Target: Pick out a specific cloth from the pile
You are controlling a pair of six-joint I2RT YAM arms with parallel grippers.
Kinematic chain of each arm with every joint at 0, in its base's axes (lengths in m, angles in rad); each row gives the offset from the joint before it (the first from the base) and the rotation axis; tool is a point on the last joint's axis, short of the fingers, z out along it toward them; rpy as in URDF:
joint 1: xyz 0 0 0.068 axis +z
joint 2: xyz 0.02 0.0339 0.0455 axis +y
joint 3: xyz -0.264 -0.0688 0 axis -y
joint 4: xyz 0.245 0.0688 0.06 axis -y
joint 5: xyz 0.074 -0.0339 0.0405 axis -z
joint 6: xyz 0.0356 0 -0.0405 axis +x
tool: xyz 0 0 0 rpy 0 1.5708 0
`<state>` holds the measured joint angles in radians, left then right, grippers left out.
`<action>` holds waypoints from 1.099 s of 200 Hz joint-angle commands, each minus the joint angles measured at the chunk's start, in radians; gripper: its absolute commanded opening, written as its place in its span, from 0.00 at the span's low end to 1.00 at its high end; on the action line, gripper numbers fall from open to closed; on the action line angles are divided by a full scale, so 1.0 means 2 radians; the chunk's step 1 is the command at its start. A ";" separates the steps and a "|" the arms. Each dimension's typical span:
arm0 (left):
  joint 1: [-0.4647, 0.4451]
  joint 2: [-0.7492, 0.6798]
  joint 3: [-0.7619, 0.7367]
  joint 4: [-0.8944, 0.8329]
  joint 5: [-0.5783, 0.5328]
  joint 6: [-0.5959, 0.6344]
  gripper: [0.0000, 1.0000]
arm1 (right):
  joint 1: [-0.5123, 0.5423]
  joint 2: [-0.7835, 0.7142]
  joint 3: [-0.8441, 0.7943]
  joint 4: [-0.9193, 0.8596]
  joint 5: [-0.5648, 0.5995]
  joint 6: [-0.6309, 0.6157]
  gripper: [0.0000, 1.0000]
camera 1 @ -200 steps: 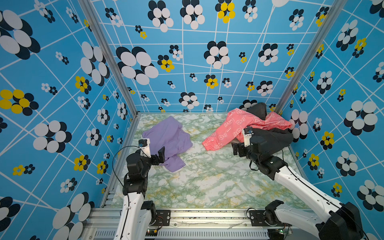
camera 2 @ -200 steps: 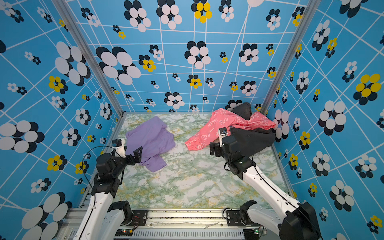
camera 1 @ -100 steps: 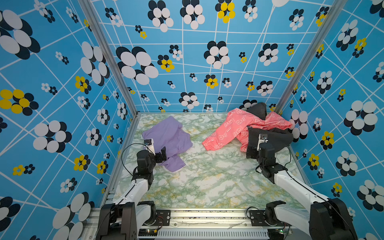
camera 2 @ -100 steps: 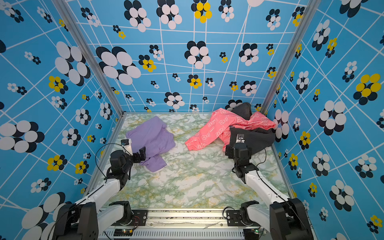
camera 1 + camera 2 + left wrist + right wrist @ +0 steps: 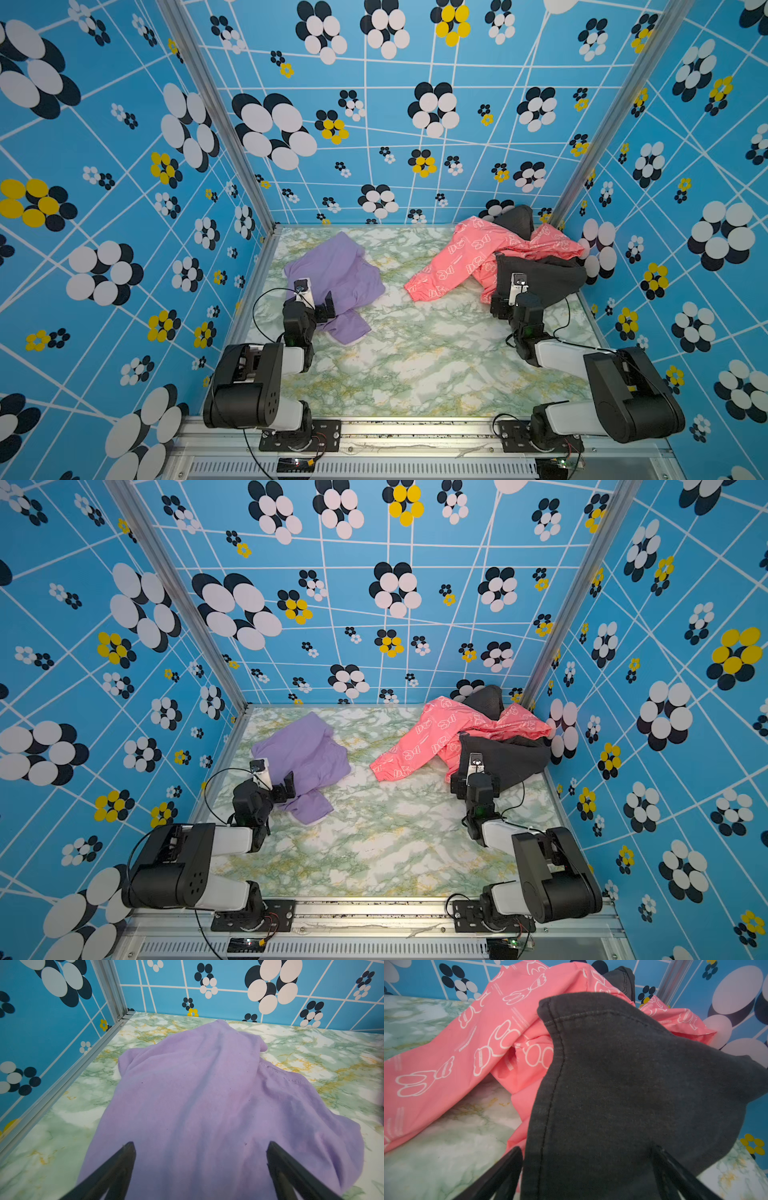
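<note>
Since the lavender cloth (image 5: 332,274) lies by itself at the left side of the surface (image 5: 415,357), well apart from the pile (image 5: 511,257) in the far right corner, I judge the picking-out as good as done. Bare marbling shows between the two in both top views, and no part of the cloth is tangled with the other clothes. Little seems left, perhaps only drawing my arms clear.

My left pincer (image 5: 200,1145) stands wide open and holds nothing. Its two dark fingers frame the near part of the cloth, but I cannot tell whether they touch it. My right pincer (image 5: 586,1148) is spread just as wide and is also empty, poised at the near edge of the dark garment (image 5: 623,1084).

The cloth is plain, soft and slightly fuzzy, with a stitched hem, rumpled into broad low folds. In the pile, the jacket (image 5: 477,1043) is coral pink, thin and smooth, printed in white outlines, with one sleeve trailing out across the surface. The dark garment draped on it is a heavier charcoal fabric with a line of black stitching. The surface is glossy green-and-white marbling with yellow veins, and the walls (image 5: 374,124) are blue with a flower print.
</note>
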<state>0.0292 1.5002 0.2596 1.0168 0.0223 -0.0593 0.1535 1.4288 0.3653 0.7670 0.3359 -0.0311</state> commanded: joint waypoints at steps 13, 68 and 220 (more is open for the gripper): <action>-0.006 0.026 -0.008 0.082 -0.004 0.008 0.99 | -0.036 0.039 -0.017 0.095 -0.027 0.015 0.99; -0.009 0.023 0.035 -0.001 -0.026 0.003 0.99 | -0.054 0.060 0.006 0.079 -0.073 0.020 0.99; -0.015 0.025 0.063 -0.051 0.018 0.027 0.99 | -0.054 0.058 0.007 0.072 -0.073 0.020 0.99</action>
<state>0.0059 1.5520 0.3683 0.9306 0.0383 -0.0242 0.0505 1.5486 0.3561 0.9234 0.2062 -0.0078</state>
